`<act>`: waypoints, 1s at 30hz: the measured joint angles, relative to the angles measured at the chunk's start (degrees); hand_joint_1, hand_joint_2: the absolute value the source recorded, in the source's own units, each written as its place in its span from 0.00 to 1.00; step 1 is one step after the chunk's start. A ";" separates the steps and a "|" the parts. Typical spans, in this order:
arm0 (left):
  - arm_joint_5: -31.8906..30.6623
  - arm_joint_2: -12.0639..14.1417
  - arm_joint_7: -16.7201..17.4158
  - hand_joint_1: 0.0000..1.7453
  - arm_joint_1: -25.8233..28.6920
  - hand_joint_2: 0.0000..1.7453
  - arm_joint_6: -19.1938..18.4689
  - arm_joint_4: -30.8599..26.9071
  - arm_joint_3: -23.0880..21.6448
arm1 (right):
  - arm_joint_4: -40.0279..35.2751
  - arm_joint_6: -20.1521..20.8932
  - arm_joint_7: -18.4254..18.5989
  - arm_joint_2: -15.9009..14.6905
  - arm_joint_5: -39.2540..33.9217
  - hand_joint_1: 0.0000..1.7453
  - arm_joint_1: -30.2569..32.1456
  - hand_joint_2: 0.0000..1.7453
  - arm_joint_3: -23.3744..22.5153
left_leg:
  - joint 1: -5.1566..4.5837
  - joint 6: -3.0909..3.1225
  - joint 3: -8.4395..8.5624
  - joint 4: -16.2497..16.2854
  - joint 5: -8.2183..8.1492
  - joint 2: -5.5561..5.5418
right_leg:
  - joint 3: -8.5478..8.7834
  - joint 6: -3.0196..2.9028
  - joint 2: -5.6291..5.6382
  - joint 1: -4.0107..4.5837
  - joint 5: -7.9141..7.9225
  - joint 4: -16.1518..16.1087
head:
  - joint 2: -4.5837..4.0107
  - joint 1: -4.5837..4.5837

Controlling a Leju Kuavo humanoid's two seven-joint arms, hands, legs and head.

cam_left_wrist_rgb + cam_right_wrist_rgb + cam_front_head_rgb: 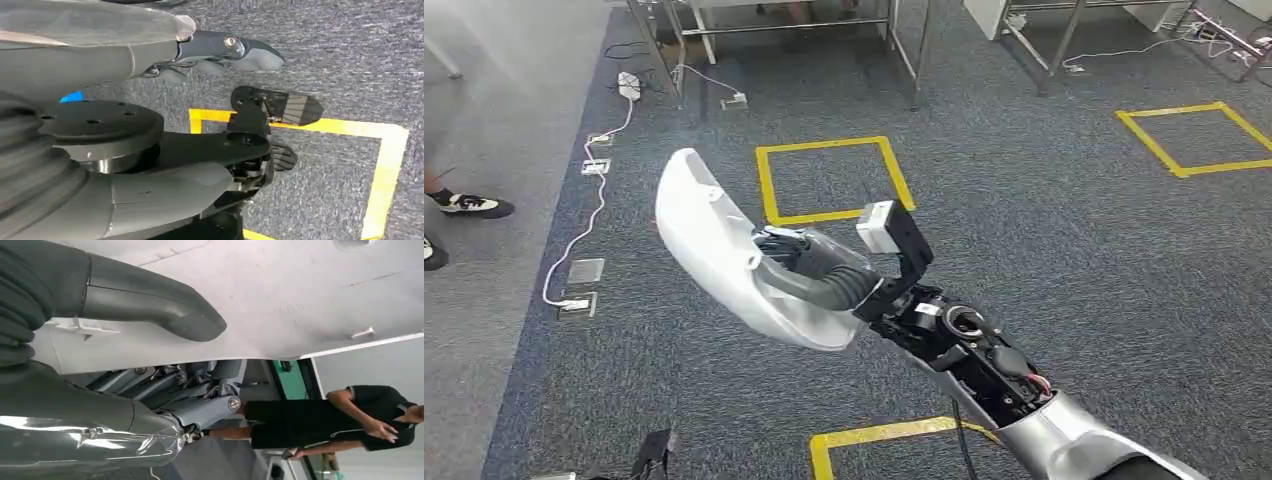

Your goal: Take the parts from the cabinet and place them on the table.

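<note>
White curved plastic shell part is held up in the air over the grey carpet, left of centre in the head view, in front of the robot. The right robot hand grasps it: thumb lies across the inner white face, darker fingers wrap under the edge on the other side, as the right wrist view shows. Part tilts, upper end pointing far-left, lower end near the wrist.

Left robot hand hangs low over the carpet, holding a black mechanical part with a round disc; fingers slightly curled, apart from the thumb.

Floor: yellow tape square just beyond the part, a second yellow square far right, a further yellow corner near the robot. White cable with floor sockets runs along the left. Metal desk legs at the far edge. A person's shoe at far left; a person in dark clothing stands beyond the part.
</note>
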 joint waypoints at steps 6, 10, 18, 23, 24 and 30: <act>0.20 0.15 -0.07 0.00 0.32 1.00 0.13 0.00 0.00 | 0.15 0.18 -0.09 0.55 0.00 1.00 -0.34 1.00 0.15 | 0.44 1.92 2.17 -1.50 -0.70 -0.67 | -1.35 0.94 2.28 -0.43 -2.17 4.92 | 0.00 0.04; 0.20 0.11 -0.07 0.00 0.42 1.00 0.17 0.00 0.00 | 0.37 -0.42 0.15 0.52 0.00 1.00 0.32 1.00 0.24 | 0.48 1.88 3.38 -1.45 -1.56 -1.57 | -10.55 1.33 3.41 -0.51 -6.80 19.97 | 0.00 0.64; 0.20 -0.09 -0.04 0.00 0.52 1.00 0.17 0.00 0.00 | 0.63 -0.20 -0.02 0.55 -0.02 1.00 0.40 1.00 0.41 | 1.23 -1.22 6.55 -0.79 -4.46 -2.81 | -4.74 -0.98 3.76 -0.14 2.50 1.98 | 0.00 0.79; 0.20 -0.09 -0.04 0.00 0.09 1.00 0.17 0.00 0.00 | 0.57 -0.09 -0.17 0.76 -0.02 1.00 0.26 1.00 0.44 | 1.40 -2.15 -2.64 14.32 -5.54 -1.99 | -1.61 -2.44 3.80 -0.44 1.06 1.24 | 0.00 -0.37; 0.20 -0.09 -0.04 0.00 0.12 1.00 0.17 0.00 0.00 | 0.61 -0.09 -0.17 0.76 -0.02 1.00 0.36 1.00 0.46 | 1.38 -2.25 -5.52 17.38 -7.83 -1.97 | -1.11 -2.55 3.82 -0.33 0.51 1.24 | 0.00 -0.55; 0.20 0.33 -0.04 0.00 0.56 1.00 0.20 0.00 0.00 | 0.66 -0.09 -0.17 0.76 -0.02 1.00 0.38 1.00 0.46 | 0.54 -0.14 -4.70 0.77 4.27 -1.48 | 2.88 -2.24 4.00 -0.01 -3.40 1.00 | 0.00 -1.86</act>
